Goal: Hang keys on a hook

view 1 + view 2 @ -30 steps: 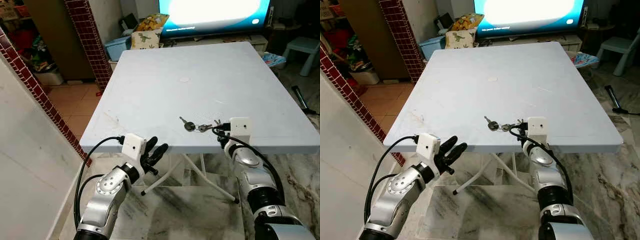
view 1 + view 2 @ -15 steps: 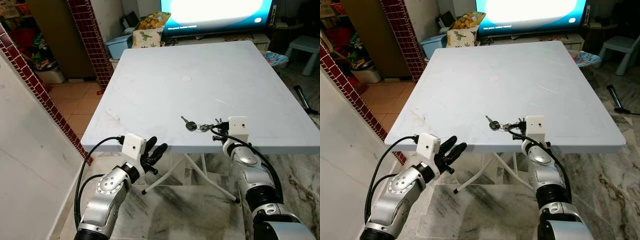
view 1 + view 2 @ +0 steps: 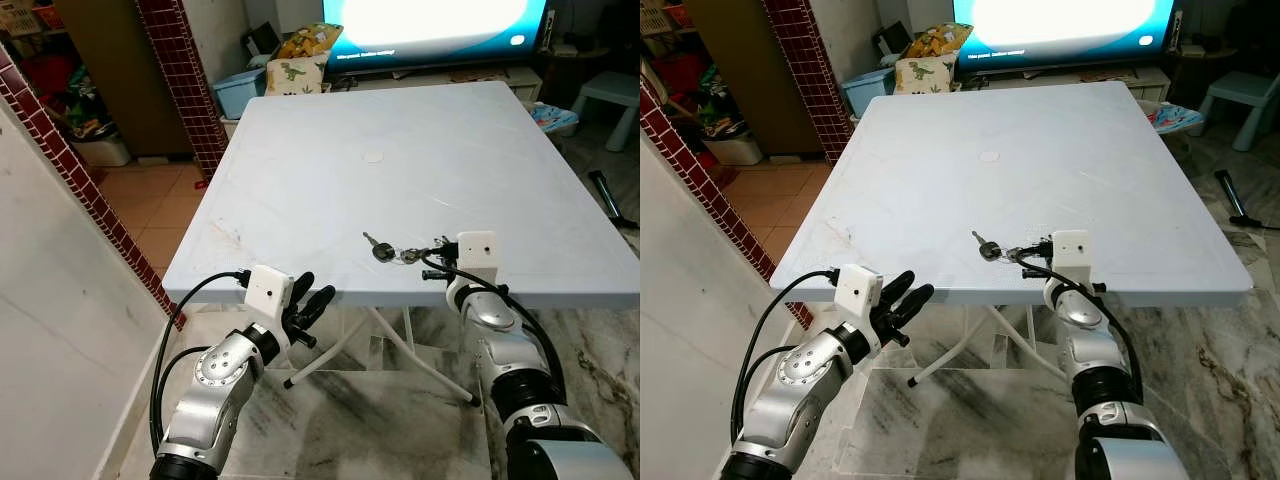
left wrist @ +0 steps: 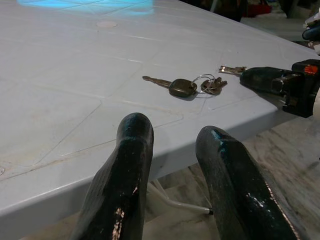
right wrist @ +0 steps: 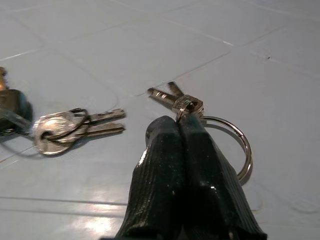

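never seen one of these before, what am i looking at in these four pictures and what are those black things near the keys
This is a humanoid robot with two silver arms, each ending in a gripper of two long black fingers. The two wide pictures come from a stereo camera on its head, looking down at a light blue table. The two close-up pictures come from cameras on its wrists, each looking along that gripper's fingers.

A bunch of keys on rings lies near the table's front edge. The right gripper has its fingers pressed together at a key ring; whether they actually pinch it, I cannot tell. The left gripper is open and holds nothing, just off the table's front edge. A lit TV screen stands behind the table.
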Robot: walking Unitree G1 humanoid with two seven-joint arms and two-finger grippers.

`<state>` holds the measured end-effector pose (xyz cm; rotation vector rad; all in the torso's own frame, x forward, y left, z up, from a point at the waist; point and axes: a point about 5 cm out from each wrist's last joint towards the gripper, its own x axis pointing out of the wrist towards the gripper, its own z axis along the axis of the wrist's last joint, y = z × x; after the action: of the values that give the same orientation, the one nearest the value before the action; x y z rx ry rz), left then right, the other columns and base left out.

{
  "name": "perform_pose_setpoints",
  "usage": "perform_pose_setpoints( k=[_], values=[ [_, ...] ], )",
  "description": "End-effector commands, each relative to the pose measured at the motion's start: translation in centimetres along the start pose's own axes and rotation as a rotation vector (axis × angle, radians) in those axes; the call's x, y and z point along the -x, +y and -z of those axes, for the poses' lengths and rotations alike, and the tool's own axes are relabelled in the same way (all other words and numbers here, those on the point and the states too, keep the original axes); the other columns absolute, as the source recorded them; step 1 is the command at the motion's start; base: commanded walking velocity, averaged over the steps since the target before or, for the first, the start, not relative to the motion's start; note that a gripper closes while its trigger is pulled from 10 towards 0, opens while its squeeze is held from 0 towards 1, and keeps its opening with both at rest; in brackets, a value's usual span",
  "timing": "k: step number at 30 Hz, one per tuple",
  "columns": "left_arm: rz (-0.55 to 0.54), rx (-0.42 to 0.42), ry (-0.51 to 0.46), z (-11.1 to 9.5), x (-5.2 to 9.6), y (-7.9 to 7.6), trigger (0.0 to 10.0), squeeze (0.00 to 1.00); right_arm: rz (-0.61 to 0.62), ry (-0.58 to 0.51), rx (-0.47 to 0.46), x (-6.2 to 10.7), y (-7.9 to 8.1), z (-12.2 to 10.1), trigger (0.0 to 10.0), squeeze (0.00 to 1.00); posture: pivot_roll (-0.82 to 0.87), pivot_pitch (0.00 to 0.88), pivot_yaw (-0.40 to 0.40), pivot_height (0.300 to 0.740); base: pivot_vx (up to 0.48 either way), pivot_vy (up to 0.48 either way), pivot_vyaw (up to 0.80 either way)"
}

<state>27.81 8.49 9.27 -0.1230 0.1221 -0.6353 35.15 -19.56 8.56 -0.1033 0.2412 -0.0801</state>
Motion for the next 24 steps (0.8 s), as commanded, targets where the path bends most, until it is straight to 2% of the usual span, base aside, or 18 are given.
perform_pose_setpoints(
  k=[1,8,14,16,24],
  values=[
    [-0.019,-0.013,0.002,-0.1,0.0,0.4,10.0,0.0,0.017,-0.026,-0.004,-0.2,-0.2,-0.8,0.0,0.0,-0.1,0.0,0.135,0.74,0.0,0.0,0.0],
    [-0.027,-0.014,0.005,-0.1,0.0,0.5,10.0,0.0,0.073,-0.138,0.024,-0.4,-1.0,-2.8,0.0,0.0,-0.09,0.0,0.134,0.74,0.0,0.0,0.0],
    [-0.031,-0.011,0.006,0.0,0.0,0.5,10.0,0.0,0.086,-0.215,0.045,-0.3,-1.1,-4.1,0.0,0.0,-0.09,0.0,0.133,0.74,0.0,0.0,0.0],
    [-0.034,-0.01,0.008,0.0,-0.1,0.5,10.0,0.0,0.086,-0.306,0.077,-0.1,-1.0,-5.8,0.0,0.0,-0.1,0.0,0.132,0.74,0.0,0.0,0.0],
    [-0.043,-0.008,0.006,0.0,-0.3,0.6,10.0,0.0,0.085,-0.414,0.122,0.2,-0.7,-7.6,0.0,0.0,-0.1,0.0,0.129,0.74,0.0,0.0,0.0]
  ],
)
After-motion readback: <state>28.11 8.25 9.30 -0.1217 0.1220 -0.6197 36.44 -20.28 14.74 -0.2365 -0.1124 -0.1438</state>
